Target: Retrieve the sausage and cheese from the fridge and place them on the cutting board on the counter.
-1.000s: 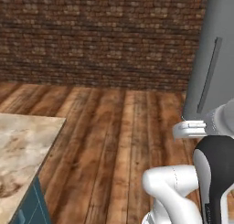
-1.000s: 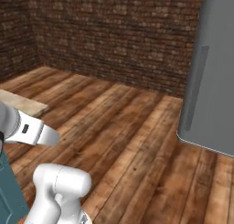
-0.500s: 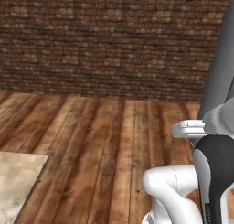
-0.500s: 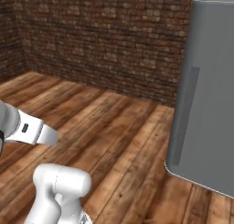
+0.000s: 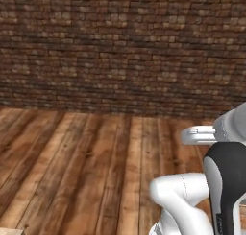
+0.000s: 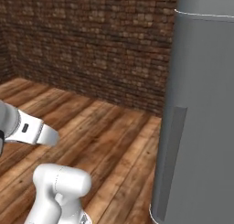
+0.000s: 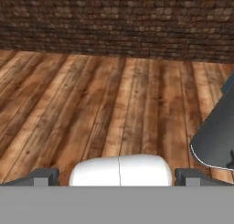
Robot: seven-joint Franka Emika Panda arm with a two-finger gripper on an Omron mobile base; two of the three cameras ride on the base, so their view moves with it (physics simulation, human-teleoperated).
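The fridge (image 6: 205, 104) is a tall grey body with its door shut and a long recessed handle (image 6: 172, 159); it takes up the right side of the right base view. Its lower corner (image 7: 217, 131) shows at the right edge of the hand view. My gripper (image 7: 118, 175) points out over the wooden floor, left of the fridge, with its two dark fingertips (image 7: 44, 175) far apart and nothing between them: it is open. The sausage, the cheese and the cutting board are out of view. A sliver of the counter (image 5: 6, 231) sits at the bottom left corner.
A plank floor (image 5: 86, 162) stretches ahead to a brick wall (image 5: 120, 47). My white arm (image 5: 192, 200) rises at the lower right of the left base view and at the lower left (image 6: 55, 186) of the right base view.
The whole picture has shifted: the base has driven forward. The fridge has grown large in the right base view and left the left base view; the counter has slid off to the lower left.
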